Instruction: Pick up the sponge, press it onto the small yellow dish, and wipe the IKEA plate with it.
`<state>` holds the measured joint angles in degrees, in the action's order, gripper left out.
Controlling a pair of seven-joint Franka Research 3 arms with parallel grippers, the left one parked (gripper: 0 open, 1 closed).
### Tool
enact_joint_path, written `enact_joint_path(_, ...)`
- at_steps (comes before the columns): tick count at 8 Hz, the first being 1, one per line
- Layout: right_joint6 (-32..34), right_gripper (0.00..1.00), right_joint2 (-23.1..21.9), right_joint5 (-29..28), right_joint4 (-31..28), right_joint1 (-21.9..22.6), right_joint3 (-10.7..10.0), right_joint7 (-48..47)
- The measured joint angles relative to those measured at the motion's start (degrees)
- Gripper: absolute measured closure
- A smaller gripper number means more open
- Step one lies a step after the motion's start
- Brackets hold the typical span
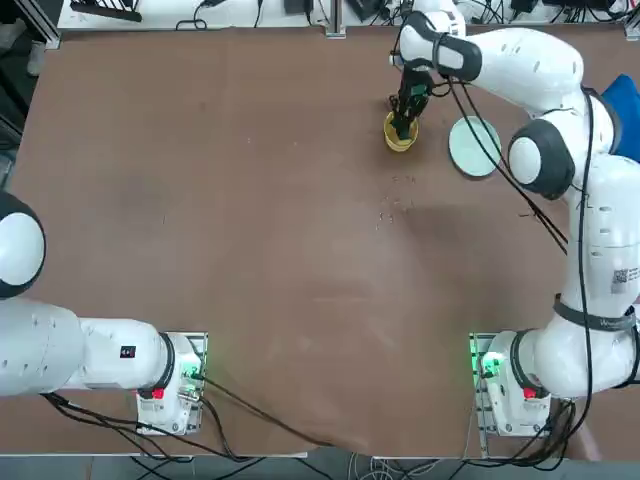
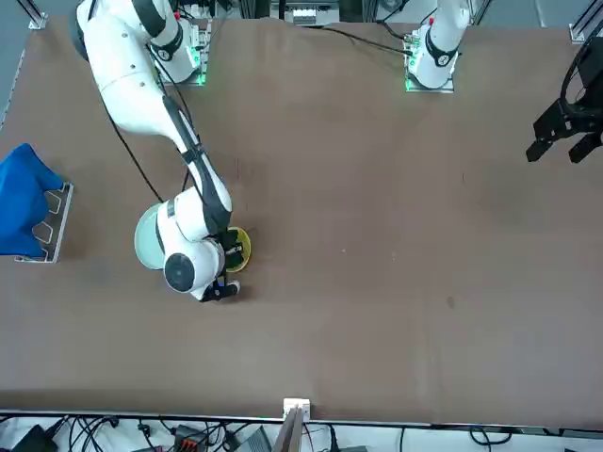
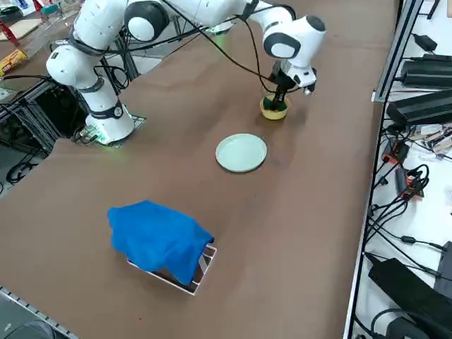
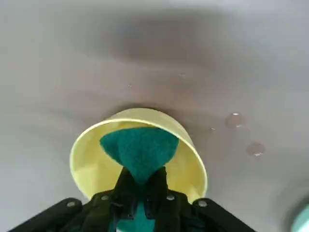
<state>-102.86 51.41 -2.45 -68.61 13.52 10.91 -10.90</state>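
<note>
Top view, read from left to right, puts my right claw (image 1: 402, 128) first, far up the table at about one o'clock from its middle, with the small yellow dish (image 1: 399, 140) directly under it, and then the pale plate (image 1: 473, 147) just beside the dish at its three o'clock, apart from it and bare. My wrist view shows my claw clenched on the sponge (image 4: 140, 151), the green scouring face bulging out past my fingers (image 4: 126, 186) and sitting inside the dish's rim (image 4: 193, 150), low toward its floor; whether it is actually pressed against the floor I cannot tell. What the next move hangs on, as I judge it, is that short sideways gap: the plate lies to my three o'clock, on my own arm's side of the dish, so I would need to lift clear of the yellow rim first, then carry the sponge across and bring it down flat inside the plate's raised edge.
</note>
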Motion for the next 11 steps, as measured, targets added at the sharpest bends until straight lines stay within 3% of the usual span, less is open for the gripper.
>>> enact_joint_path(3,2.79,0.91,-7.44,0.02,-0.82,-0.27,-0.51,-0.24)
enact_joint_path(7,1.55,0.91,-17.04,4.24,-11.15,-1.54,-7.01,0.22)
enact_joint_path(11,-21.03,0.91,-23.32,5.20,-34.25,-9.86,-8.04,10.10)
